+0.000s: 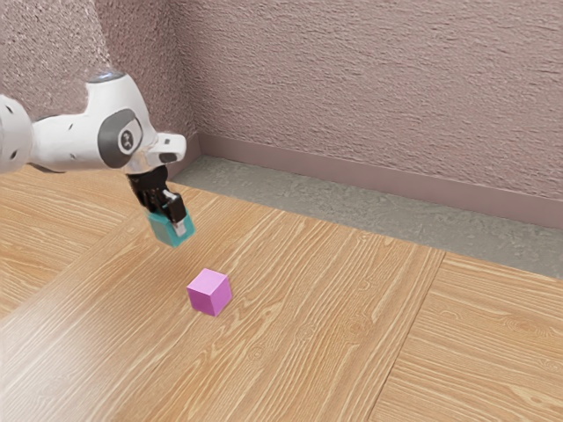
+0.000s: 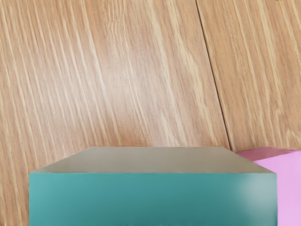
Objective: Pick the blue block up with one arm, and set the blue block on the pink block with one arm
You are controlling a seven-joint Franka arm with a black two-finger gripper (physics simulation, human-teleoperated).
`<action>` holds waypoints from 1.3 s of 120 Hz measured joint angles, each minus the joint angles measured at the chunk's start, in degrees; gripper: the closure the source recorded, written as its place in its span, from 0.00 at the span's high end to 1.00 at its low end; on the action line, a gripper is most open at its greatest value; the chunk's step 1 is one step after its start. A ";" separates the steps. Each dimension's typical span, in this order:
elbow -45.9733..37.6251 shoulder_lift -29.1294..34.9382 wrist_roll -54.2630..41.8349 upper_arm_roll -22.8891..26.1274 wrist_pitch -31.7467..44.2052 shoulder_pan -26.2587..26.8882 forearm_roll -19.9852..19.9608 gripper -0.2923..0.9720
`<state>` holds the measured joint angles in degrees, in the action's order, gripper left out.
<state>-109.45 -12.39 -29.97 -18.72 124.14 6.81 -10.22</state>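
A teal-blue block (image 1: 170, 230) hangs in the air, held between the black fingers of my gripper (image 1: 172, 225), which is shut on it. The pink block (image 1: 209, 292) rests on the wooden table, below the held block and toward the exterior view's right. A clear gap separates the two blocks. In the wrist view the blue block (image 2: 150, 188) looms large just under my hand, and a corner of the pink block (image 2: 284, 183) peeks out beside it.
The wooden tabletop (image 1: 334, 334) stretches wide around the pink block. A grey strip (image 1: 369, 207) and a textured wall (image 1: 369, 79) lie behind the table.
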 joint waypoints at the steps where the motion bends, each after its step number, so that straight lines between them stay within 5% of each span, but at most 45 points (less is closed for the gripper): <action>1: -0.28 0.19 0.36 -0.09 -0.01 0.28 0.01 0.53; 8: -1.38 1.10 2.78 -1.83 -0.09 3.37 0.06 0.53; 20: -2.39 1.50 6.78 -11.60 -0.19 15.22 -0.03 0.53; 34: -4.07 1.58 10.96 -14.44 -0.26 19.78 -0.27 0.53; 130: -6.31 -2.12 26.45 -14.74 -0.37 24.88 0.08 0.54; 156: -5.74 -2.87 27.77 -14.59 -0.32 25.35 -0.04 0.66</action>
<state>-115.19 -15.26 -2.19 -33.31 123.82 32.16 -10.26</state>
